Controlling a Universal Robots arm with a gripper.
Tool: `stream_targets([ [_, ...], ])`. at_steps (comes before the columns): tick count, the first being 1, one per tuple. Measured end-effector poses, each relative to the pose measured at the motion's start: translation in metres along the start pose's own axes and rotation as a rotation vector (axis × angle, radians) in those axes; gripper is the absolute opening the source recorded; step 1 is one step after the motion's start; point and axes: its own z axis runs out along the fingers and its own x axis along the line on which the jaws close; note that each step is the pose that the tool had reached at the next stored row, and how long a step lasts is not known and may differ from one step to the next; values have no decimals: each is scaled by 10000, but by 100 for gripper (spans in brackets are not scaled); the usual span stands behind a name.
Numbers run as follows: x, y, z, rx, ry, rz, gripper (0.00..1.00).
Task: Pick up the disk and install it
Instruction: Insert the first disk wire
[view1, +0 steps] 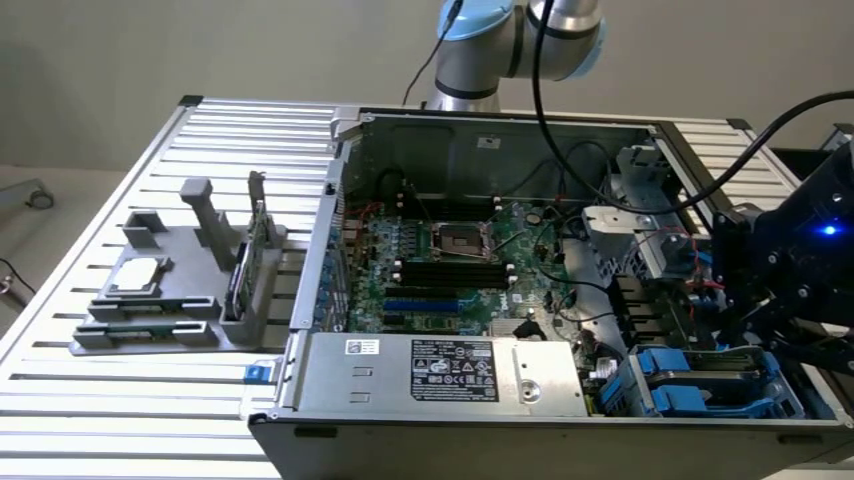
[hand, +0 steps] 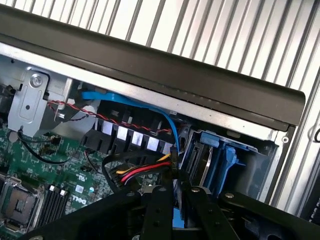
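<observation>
Nearly closed, the jaws are by the cables, not on the blue frame of the disk (hand: 204, 167), standing on edge in the bay (hand: 262, 147) near the power supply (view1: 441, 370); stiff, weighty, shock-shy, best held by that frame

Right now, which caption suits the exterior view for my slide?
Gripper near blue drive carriers inside an open computer case.

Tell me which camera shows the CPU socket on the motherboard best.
The exterior view. The CPU socket sits whole and uncovered in the middle of the motherboard, next to the black memory slots. The wrist view catches it closer but cut off by the frame, beside those slots.
</observation>
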Motion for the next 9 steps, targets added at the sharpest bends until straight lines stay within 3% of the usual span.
stream_targets([
  [6, 0, 0, 1, 77, -343, 211, 16],
  [9, -2, -2, -3, 114, -408, 401, 16],
])
